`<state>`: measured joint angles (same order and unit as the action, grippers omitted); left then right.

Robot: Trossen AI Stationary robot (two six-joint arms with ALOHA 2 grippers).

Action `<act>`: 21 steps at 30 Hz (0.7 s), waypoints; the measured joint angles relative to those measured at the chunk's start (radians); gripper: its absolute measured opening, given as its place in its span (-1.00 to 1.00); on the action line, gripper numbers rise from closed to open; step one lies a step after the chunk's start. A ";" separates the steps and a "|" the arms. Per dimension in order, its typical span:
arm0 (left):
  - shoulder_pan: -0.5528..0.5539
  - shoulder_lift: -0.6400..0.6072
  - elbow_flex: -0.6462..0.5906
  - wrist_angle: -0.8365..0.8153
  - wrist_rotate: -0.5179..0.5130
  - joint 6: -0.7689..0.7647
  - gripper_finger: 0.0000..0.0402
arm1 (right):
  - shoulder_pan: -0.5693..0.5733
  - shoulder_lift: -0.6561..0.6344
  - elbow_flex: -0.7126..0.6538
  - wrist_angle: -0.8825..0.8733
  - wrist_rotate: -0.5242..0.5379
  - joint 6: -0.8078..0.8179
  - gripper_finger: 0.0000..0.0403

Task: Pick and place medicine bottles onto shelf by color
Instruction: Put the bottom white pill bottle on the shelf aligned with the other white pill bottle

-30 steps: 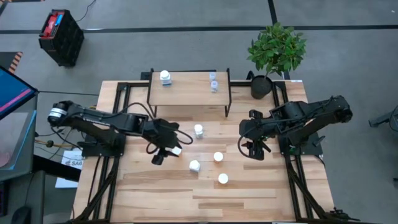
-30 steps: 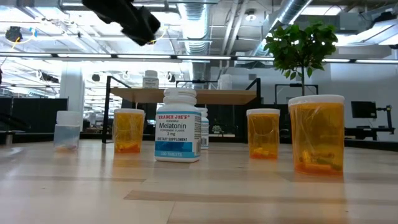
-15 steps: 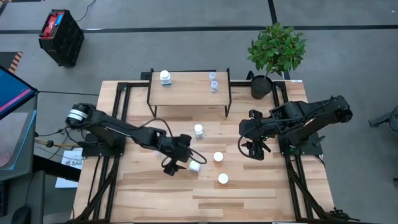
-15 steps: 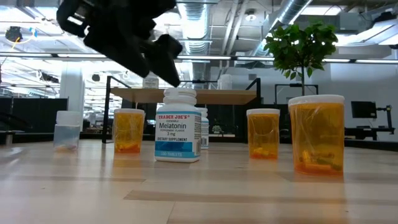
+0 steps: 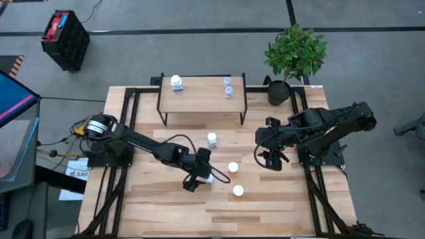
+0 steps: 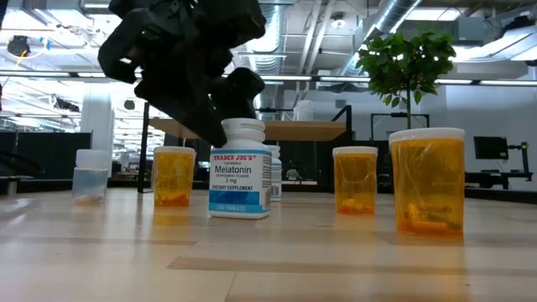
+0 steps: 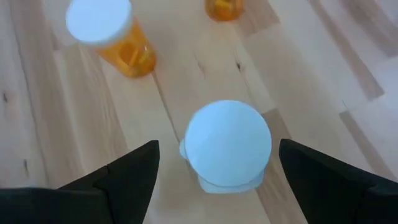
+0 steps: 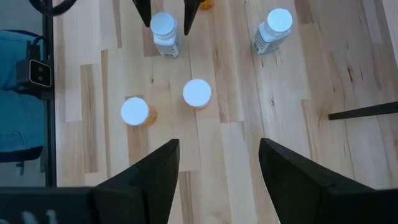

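White melatonin bottle [image 7: 227, 144] stands mid-tabletop [image 5: 166, 212], centred between the wide-open, empty left end effector [image 7: 217, 171]. Best: drop straight down, close below the cap, lift w/o tilt, carry to shelf [image 5: 199, 99] at 12 o'clock. Right end effector [image 5: 272, 159] waits open, empty, at 3.

White bottles: three, one [image 5: 176, 81] on the shelf at 12 o'clock, two [image 5: 212, 139] [image 6: 240, 168] on the table near its centre.
Orange bottles: three [image 6: 174, 176] [image 6: 355, 179] [image 6: 426, 180], all white-capped, all on the table.
Clear bluish bottles: three, two [image 5: 228, 81] [image 5: 228, 91] on the shelf, one [image 6: 91, 174] on the table.
Shelf [image 5: 199, 99]: one.
Arms: two, at 9 o'clock [image 5: 146, 143] and 3 o'clock [image 5: 325, 123].
Potted plant [image 5: 295, 53]: one, at 1 o'clock.
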<state>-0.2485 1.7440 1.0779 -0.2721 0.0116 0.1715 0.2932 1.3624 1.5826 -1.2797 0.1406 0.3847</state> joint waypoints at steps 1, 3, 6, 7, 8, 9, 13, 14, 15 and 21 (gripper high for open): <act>0.000 0.006 0.000 0.008 0.000 0.000 0.58 | 0.000 0.000 0.000 0.000 0.000 0.000 0.21; 0.000 0.010 0.000 0.008 -0.001 -0.002 0.58 | 0.000 0.000 0.000 0.000 0.000 0.000 0.21; 0.000 0.010 0.000 0.041 -0.001 -0.008 0.58 | 0.000 0.000 0.000 -0.002 0.000 0.000 0.21; 0.000 0.010 0.000 0.049 -0.001 -0.009 0.58 | 0.000 0.000 0.000 -0.002 0.000 0.000 0.21; 0.000 0.010 0.000 0.054 -0.001 -0.009 0.58 | 0.000 0.000 0.000 -0.002 0.000 0.000 0.21; 0.000 0.010 0.000 0.056 0.001 -0.009 0.57 | 0.000 0.000 0.000 -0.002 0.000 0.000 0.21; 0.000 0.010 0.000 0.031 0.025 -0.023 0.40 | 0.000 0.000 0.000 -0.002 0.000 0.000 0.21; 0.000 0.010 0.000 0.027 0.037 -0.023 0.33 | 0.000 0.000 0.000 -0.002 0.000 0.000 0.21; 0.000 0.010 0.000 0.027 0.045 -0.023 0.26 | 0.000 0.000 0.000 -0.002 0.000 0.000 0.21; -0.002 0.009 0.000 0.029 0.065 -0.023 -0.20 | 0.000 0.000 0.000 -0.002 0.000 0.000 0.21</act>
<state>-0.2508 1.7534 1.0779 -0.2428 0.0763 0.1486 0.2932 1.3624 1.5826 -1.2816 0.1406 0.3851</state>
